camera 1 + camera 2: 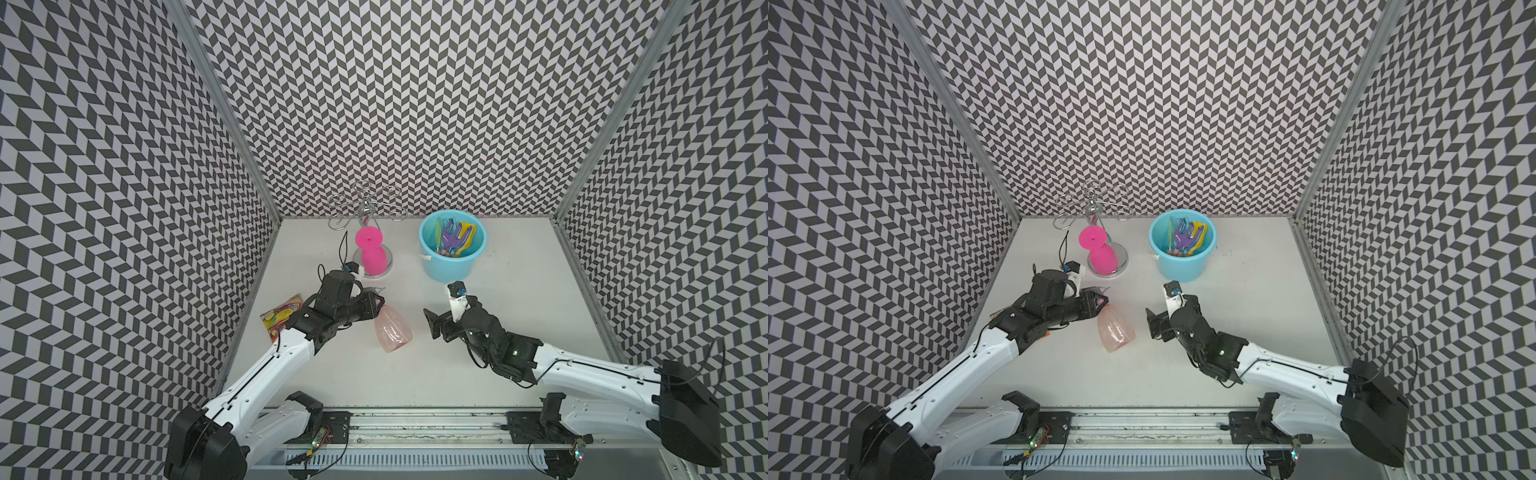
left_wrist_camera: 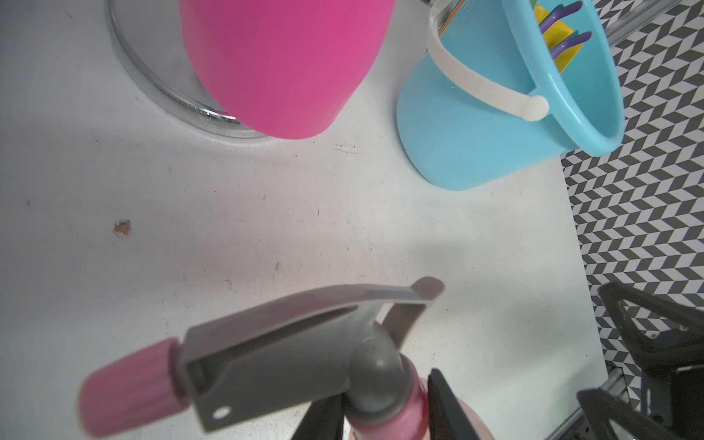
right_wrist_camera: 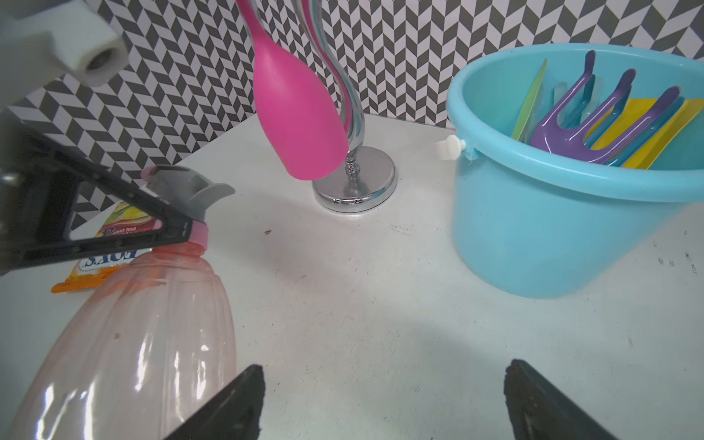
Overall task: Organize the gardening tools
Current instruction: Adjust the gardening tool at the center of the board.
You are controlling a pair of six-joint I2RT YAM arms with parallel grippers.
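Note:
A translucent pinkish spray bottle (image 1: pixel 392 330) (image 1: pixel 1116 332) (image 3: pixel 152 324) is tilted, its base toward the table's front. My left gripper (image 1: pixel 376 305) (image 1: pixel 1100 303) (image 2: pixel 383 404) is shut on the bottle's pink neck below the grey trigger head (image 2: pixel 289 350). I cannot tell whether the base touches the table. My right gripper (image 1: pixel 432 326) (image 1: pixel 1154 324) (image 3: pixel 381 400) stands open and empty just right of the bottle. A blue bucket (image 1: pixel 451 266) (image 1: pixel 1181 266) (image 2: pixel 476 144) (image 3: pixel 552 236) at the back holds a purple fork (image 1: pixel 453 235) (image 3: pixel 571 129), a yellow shovel (image 1: pixel 468 232) and a green trowel (image 1: pixel 437 230).
A bright pink cup (image 1: pixel 372 253) (image 1: pixel 1100 255) (image 2: pixel 285 64) (image 3: pixel 297 114) hangs on a chrome stand (image 3: pixel 354 186) left of the bucket. A colourful snack packet (image 1: pixel 280 313) (image 3: pixel 114 224) lies partly under my left arm. Chevron-patterned walls close off three sides.

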